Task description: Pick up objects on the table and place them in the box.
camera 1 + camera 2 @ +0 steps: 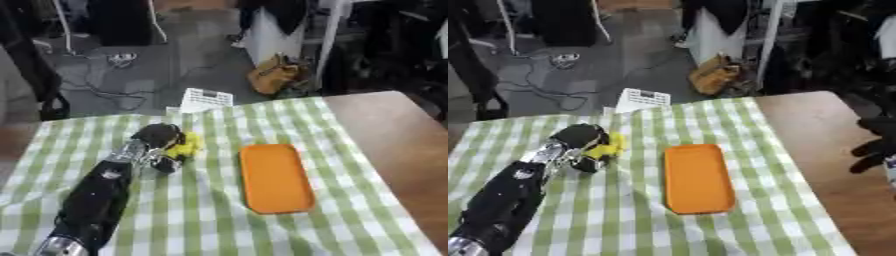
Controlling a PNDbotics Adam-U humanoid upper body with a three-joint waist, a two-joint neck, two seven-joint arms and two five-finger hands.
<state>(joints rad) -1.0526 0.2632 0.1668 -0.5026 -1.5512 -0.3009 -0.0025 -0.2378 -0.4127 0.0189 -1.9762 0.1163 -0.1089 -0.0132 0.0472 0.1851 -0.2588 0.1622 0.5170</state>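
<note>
The left hand [579, 142] reaches in from the lower left over the green checked cloth [632, 210], its fingers curled round a small yellow object [608, 145]. Just beside it to the right lies a flat orange tray [698, 177] on the cloth. The bare brown table [824, 130] shows at the right, where dark fingers of the right hand [872, 145] enter at the edge. A white basket [642, 98] sits past the far edge of the cloth.

We are looking at soft, even indoor light falling on the worktop [385, 145], with faint shadows lying under the orange tray [276, 177]. Everything is blurring slightly, the dim background most, and no glare is showing.
</note>
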